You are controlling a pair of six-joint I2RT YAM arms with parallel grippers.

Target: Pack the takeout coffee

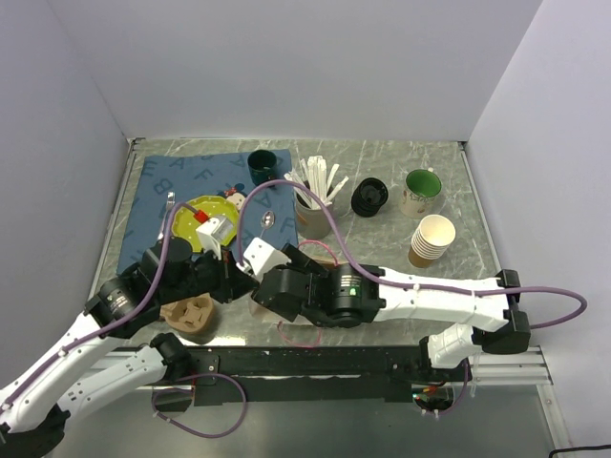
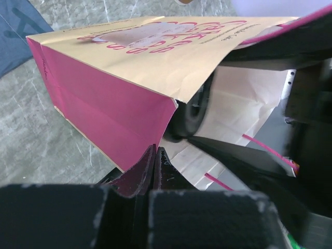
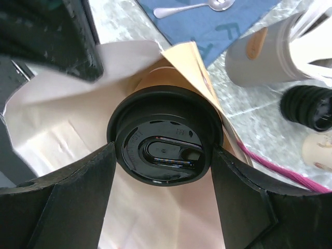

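Note:
The takeout coffee [image 3: 165, 150], a tan paper cup with a black lid, sits in the open mouth of a paper bag [image 3: 62, 119] that stands upright. My right gripper [image 3: 163, 153] is shut on the cup, one finger on each side of the lid. My left gripper [image 2: 155, 151] is shut on the bag's [image 2: 119, 67] pink side edge and holds the mouth open; the lid [image 2: 191, 111] shows inside. In the top view both grippers meet at the table's front, left [image 1: 232, 275] and right [image 1: 254, 261]. The arms hide the bag there; only its pink handle [image 1: 315, 250] shows.
At the back stand a stack of lidless tan cups [image 1: 431, 240], a stack of black lids [image 1: 369, 197], a green-lined cup [image 1: 420, 191], a grey stirrer holder [image 1: 313, 205] and a dark mug [image 1: 264, 167]. A yellow plate [image 1: 196, 212] lies on a blue mat [image 1: 177, 181]. A cardboard cup carrier [image 1: 191, 315] sits front left.

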